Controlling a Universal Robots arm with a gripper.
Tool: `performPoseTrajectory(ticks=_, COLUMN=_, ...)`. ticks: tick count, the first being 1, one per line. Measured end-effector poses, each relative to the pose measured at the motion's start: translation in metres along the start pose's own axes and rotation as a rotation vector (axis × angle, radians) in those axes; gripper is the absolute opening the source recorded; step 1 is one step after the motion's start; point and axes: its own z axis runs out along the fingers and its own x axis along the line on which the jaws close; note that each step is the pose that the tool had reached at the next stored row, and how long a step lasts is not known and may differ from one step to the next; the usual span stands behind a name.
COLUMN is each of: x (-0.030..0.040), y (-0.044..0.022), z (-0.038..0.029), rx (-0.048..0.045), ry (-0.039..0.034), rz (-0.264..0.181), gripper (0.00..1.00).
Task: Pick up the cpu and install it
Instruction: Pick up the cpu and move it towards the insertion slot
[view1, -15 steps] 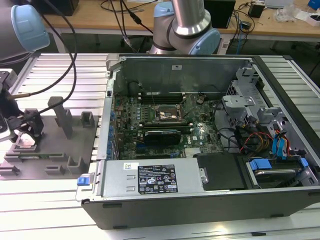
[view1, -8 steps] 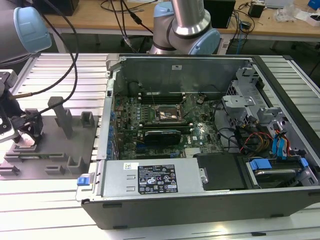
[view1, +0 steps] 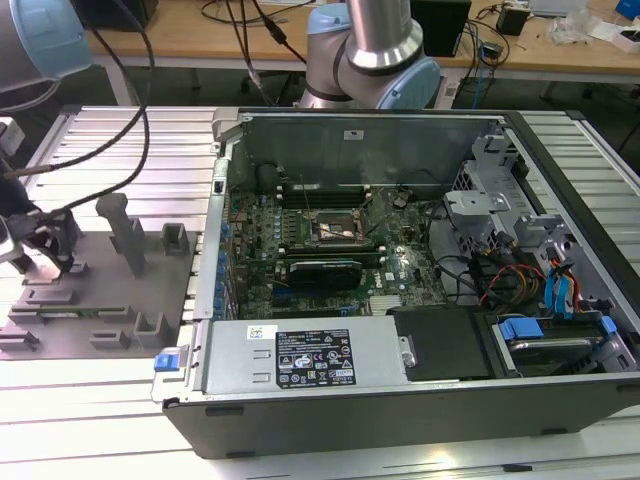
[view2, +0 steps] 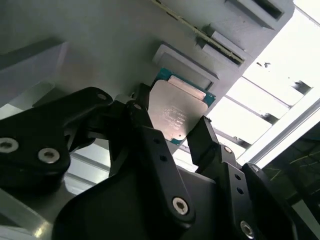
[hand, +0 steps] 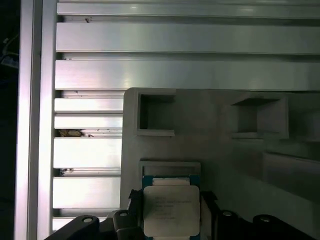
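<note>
Black fingers (view2: 150, 150) of the gripper (view2: 172, 120) fill the foreground in both wrist views, and between them sits the cpu (view2: 175, 112), its silvery metal top facing the cameras and a thin green edge of its board showing around it. The fingers stand narrow, one against each of two opposite sides of the chip, so I judge the tool to be clamped on it, though the contact is close enough that a hairline gap could hide there. The cpu lies at its shallow pocket on the grey fixture plate (hand: 225, 165). The pocket's raised wall is just beside the chip's far edge, and I cannot tell whether the chip has left its seat. In the exterior view the gripper (view1: 45, 255) hangs over that plate at the view's far left, on the slatted aluminium table (view1: 100, 400) and well apart from the open computer case (view1: 400, 400). The dark processor socket (view1: 335, 228) waits near the middle of the motherboard. The step in hand looks like the pick, with installation not yet begun. Getting the chip clear would, I judge, call for a level, straight lift so that it does not catch the pocket wall or twist in the grip.
</note>
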Motion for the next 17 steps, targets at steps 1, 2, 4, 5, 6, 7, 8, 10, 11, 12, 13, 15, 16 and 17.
performPoseTrajectory(ticks=1, x=-0.0001, y=0.0002, z=-0.0039, rx=0.0, ry=0.0, rz=0.0, gripper=0.55)
performPoseTrajectory(ticks=2, x=-0.0002, y=0.0004, z=-0.007, rx=0.0, ry=0.0, rz=0.0, gripper=0.55)
performPoseTrajectory(ticks=4, x=-0.0004, y=0.0008, z=-0.0133, rx=0.0, ry=0.0001, rz=0.0, gripper=0.55)
performPoseTrajectory(ticks=5, x=-0.0005, y=0.0011, z=-0.019, rx=0.0, ry=0.0001, rz=0.0, gripper=0.55)
performPoseTrajectory(ticks=6, x=-0.0006, y=0.0013, z=-0.022, rx=0.0, ry=0.0, rz=0.0, gripper=0.55)
performPoseTrajectory(ticks=7, x=-0.0007, y=0.0016, z=-0.0273, rx=0.0, ry=0.0, rz=0.0, gripper=0.55)
performPoseTrajectory(ticks=8, x=-0.0009, y=0.0019, z=-0.0341, rx=0.0, ry=0.0, rz=0.0, gripper=0.55)
performPoseTrajectory(ticks=10, x=-0.0012, y=0.0025, z=-0.0447, rx=0.0001, ry=0.0001, rz=0.0, gripper=0.55)
performPoseTrajectory(ticks=11, x=-0.0013, y=0.0027, z=-0.049, rx=0.0001, ry=0.0001, rz=0.0, gripper=0.55)
performPoseTrajectory(ticks=12, x=-0.0015, y=0.0031, z=-0.0546, rx=0.0, ry=0.0001, rz=0.0, gripper=0.55)
performPoseTrajectory(ticks=13, x=-0.0016, y=0.0034, z=-0.0591, rx=0.0, ry=0.0, rz=0.0, gripper=0.55)
performPoseTrajectory(ticks=15, x=-0.0018, y=0.0039, z=-0.068, rx=0.0, ry=0.0001, rz=0.0, gripper=0.55)
performPoseTrajectory(ticks=16, x=-0.0019, y=0.0041, z=-0.0715, rx=0.0, ry=0.0001, rz=0.0, gripper=0.55)
performPoseTrajectory(ticks=17, x=-0.002, y=0.0043, z=-0.0752, rx=0.0, ry=0.0001, rz=0.0, gripper=0.55)
